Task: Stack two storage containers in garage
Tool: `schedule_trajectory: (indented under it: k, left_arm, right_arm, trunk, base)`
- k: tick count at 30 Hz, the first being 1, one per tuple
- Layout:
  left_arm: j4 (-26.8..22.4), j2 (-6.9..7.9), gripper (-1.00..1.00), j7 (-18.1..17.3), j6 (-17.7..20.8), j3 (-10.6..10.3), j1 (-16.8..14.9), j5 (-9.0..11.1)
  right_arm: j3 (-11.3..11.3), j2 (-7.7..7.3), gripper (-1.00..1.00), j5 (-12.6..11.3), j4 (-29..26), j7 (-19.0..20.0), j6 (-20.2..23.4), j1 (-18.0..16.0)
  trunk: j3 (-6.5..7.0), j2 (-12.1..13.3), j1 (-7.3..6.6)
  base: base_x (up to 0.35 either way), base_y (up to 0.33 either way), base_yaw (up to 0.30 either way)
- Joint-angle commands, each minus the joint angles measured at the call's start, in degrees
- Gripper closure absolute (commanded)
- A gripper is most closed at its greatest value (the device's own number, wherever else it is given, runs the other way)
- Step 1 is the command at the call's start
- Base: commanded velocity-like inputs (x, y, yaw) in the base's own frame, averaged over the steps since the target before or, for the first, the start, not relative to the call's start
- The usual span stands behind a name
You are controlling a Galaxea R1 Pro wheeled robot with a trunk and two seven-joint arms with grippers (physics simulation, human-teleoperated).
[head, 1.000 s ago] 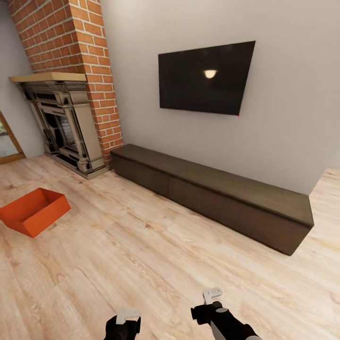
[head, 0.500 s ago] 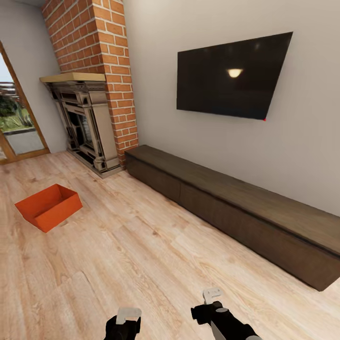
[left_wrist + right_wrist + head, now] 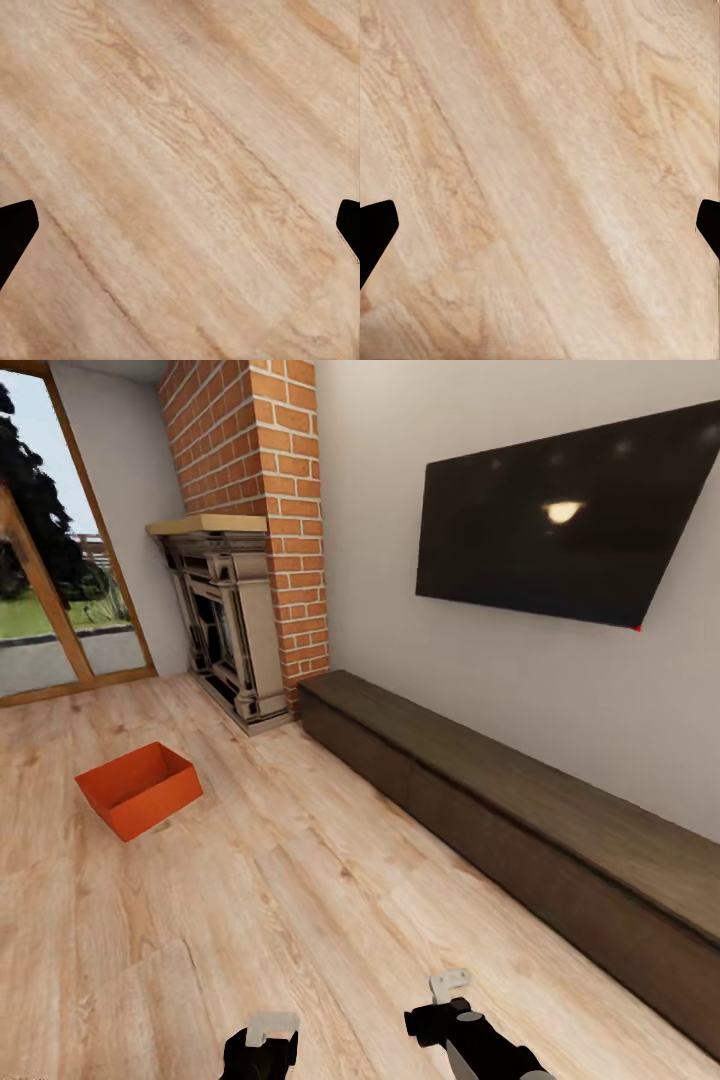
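— Head camera first: what's there?

— Living room with a light plank floor (image 3: 330,900). One orange bin (image 3: 140,788) sits on the planks, open side up, in front of the brick fireplace (image 3: 235,630) and well ahead of the robot, off to its left. A long dark cabinet (image 3: 520,810) runs along the wall under a black television (image 3: 570,520), and a glass door (image 3: 50,610) looks out on a garden.

— So how far along is the job?

— I'd judge it barely begun. The bin is on the wood floor, nowhere near concrete, and nothing is stacked. I see one bin only. Fetching, carrying and stacking all remain.

— And the arms in that view?

— Both hang low at the bottom edge, the left gripper (image 3: 271,1028) and the right gripper (image 3: 450,987), well apart from the bin and touching nothing.

— Left wrist camera?

— Bare planks between the left gripper's (image 3: 180,225) dark fingertips (image 3: 15,229), which stand wide apart with nothing between them.

— Right wrist?

— Same: the right gripper (image 3: 540,225) spread wide over bare wood, empty.
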Motion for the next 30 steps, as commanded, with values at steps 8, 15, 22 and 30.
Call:
schedule_trajectory:
  k: [8,15,22,30]
  left_arm:
    - [0.1,0.03,-1.0,0.5,-0.2,-0.5,-0.1,0.2]
    - [0.1,0.03,-1.0,0.5,-0.2,-0.5,-0.1,0.2]
    - [0.1,0.03,-1.0,0.5,-0.2,-0.5,-0.1,0.2]
    - [0.4,0.03,-1.0,0.5,-0.3,-0.5,-0.1,0.2]
  right_arm:
    - [0.4,-0.03,-1.0,0.2,-0.1,-0.3,0.4,0.0]
    - [0.4,-0.02,-1.0,0.2,-0.1,-0.5,0.4,0.0]
    - [0.4,-0.02,-1.0,0.2,-0.1,-0.5,0.4,0.0]
    - [0.4,0.01,-1.0,0.2,-0.1,-0.5,0.4,0.0]
  trunk:
    - [-0.05,0.0,0.02]
    - [-0.05,0.0,0.02]
    - [-0.05,0.0,0.02]
    - [-0.05,0.0,0.02]
  base:
    - [0.297,-0.219,0.286]
    - [0.298,-0.211,0.286]
    - [0.314,-0.154,0.286]
    - [0.324,-0.128,0.286]
